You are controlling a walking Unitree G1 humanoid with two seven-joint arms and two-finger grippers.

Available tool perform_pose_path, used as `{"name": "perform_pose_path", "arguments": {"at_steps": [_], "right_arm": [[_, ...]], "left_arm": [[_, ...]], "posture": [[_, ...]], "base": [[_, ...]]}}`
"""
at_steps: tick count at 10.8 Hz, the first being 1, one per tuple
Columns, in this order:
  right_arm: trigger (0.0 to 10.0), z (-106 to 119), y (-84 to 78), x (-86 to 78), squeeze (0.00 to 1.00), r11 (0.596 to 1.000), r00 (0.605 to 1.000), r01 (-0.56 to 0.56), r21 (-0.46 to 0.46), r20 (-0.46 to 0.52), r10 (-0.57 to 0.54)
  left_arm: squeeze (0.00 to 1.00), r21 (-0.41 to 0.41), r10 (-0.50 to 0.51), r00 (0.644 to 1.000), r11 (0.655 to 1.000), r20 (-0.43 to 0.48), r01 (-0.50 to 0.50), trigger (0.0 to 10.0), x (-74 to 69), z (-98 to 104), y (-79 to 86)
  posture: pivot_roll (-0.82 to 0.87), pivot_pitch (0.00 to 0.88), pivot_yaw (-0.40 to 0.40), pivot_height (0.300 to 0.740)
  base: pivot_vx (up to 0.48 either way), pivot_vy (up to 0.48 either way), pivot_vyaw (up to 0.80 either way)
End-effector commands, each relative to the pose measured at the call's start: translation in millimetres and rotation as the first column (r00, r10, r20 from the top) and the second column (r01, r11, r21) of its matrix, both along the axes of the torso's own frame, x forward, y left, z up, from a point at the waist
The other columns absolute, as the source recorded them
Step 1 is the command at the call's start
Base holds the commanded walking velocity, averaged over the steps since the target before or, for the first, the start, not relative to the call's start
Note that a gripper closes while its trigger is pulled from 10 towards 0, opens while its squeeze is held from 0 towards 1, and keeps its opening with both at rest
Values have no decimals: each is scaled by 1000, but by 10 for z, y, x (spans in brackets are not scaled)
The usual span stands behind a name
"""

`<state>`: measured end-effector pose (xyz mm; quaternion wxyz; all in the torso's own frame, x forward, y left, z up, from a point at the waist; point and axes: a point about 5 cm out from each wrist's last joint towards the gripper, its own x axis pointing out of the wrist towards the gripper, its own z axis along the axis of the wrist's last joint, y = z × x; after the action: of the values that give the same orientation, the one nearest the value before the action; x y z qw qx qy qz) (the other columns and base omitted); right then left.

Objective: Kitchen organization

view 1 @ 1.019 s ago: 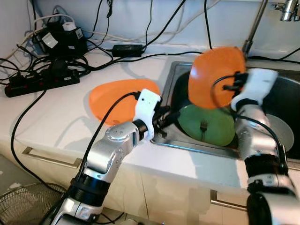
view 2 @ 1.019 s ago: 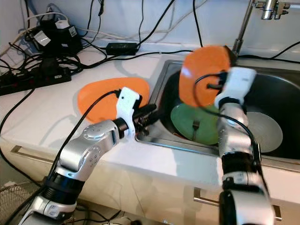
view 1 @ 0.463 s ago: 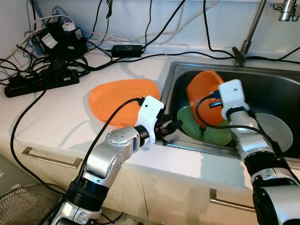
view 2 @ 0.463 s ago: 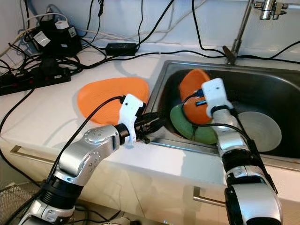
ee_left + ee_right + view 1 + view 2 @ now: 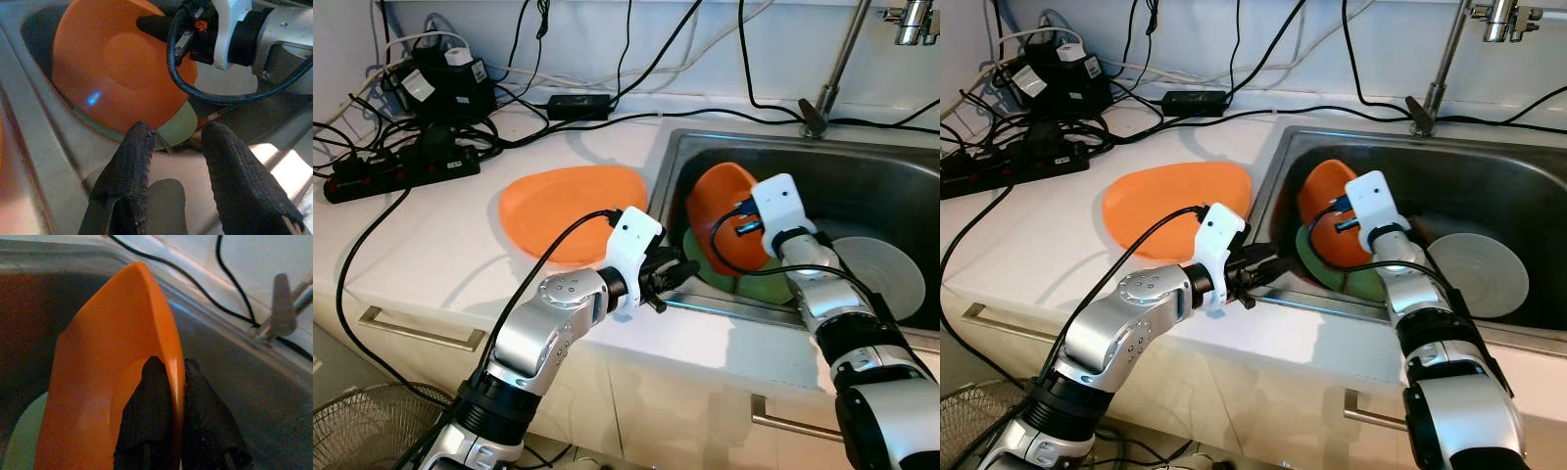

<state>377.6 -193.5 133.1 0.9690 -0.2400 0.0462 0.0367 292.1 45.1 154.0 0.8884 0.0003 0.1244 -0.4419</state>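
White countertop [image 5: 431, 245] with an inset stainless sink [image 5: 901, 186]; tap stem [image 5: 832, 69] rising at the sink's back edge. Pale wall [image 5: 783, 39] behind. Black power strip [image 5: 401, 166], adapters and tangled cables [image 5: 607, 69] along the counter's rear. Cream cabinet fronts below with metal bar handles [image 5: 416, 333].

I'm looking at a home kitchen. A steel sink [image 5: 677, 157] is set into a white counter [image 5: 440, 225] in the upper right of the frame, with a tap [image 5: 835, 61] rising at its back edge. Plates [image 5: 871, 272] lie in the basin. Below the counter, along the bottom, run pale cabinet fronts with metal handles [image 5: 416, 331]. At upper left a power strip [image 5: 401, 168] and a tangle of black cables [image 5: 607, 78] sit against the wall.
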Motion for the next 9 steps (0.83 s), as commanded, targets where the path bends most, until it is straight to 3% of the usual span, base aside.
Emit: {"name": "perform_pose_path", "arguments": {"at_steps": [1, 2, 3, 4, 5, 7, 9], "right_arm": [[10000, 31, 67, 27, 345, 999, 1000, -27, 17, 6, 27], [10000, 11, 82, 23, 1000, 999, 999, -34, 27, -5, 34], [10000, -12, 119, 15, 1000, 999, 999, -45, 31, -10, 45], [10000, -16, 130, 14, 333, 998, 999, -48, 30, -10, 48], [10000, -9, 131, 18, 0, 998, 999, -49, 39, -8, 50], [10000, 41, 99, 31, 0, 999, 999, -34, 29, 18, 33], [10000, 286, -8, 68, 0, 999, 989, 34, 6, 142, -34]], "left_arm": [[0, 17, -15, 1000, 1000, 12, 15, 10000, -28, 15, 1], [0, 18, -17, 1000, 1000, 11, 17, 10000, -32, 13, -1], [0, 19, -24, 1000, 1000, 7, 23, 10000, -40, 8, -9], [0, 19, -25, 1000, 1000, 6, 25, 10000, -42, 6, -14], [0, 18, -30, 1000, 999, 5, 29, 10000, -46, 6, -21], [0, 19, -25, 1000, 1000, 5, 25, 10000, -42, 7, -19], [0, 20, -17, 1000, 1000, 7, 17, 10000, -28, 10, -17]], "posture": [[75, 0, 86, 740], [76, 0, 87, 740], [75, 0, 90, 740], [74, 0, 90, 740], [76, 0, 90, 740], [75, 0, 87, 740], [68, 0, 88, 740]], "base": [[0, 0, 0], [0, 0, 0], [0, 0, 0], [0, 0, 0], [0, 0, 0], [0, 0, 0], [0, 0, 0]]}}
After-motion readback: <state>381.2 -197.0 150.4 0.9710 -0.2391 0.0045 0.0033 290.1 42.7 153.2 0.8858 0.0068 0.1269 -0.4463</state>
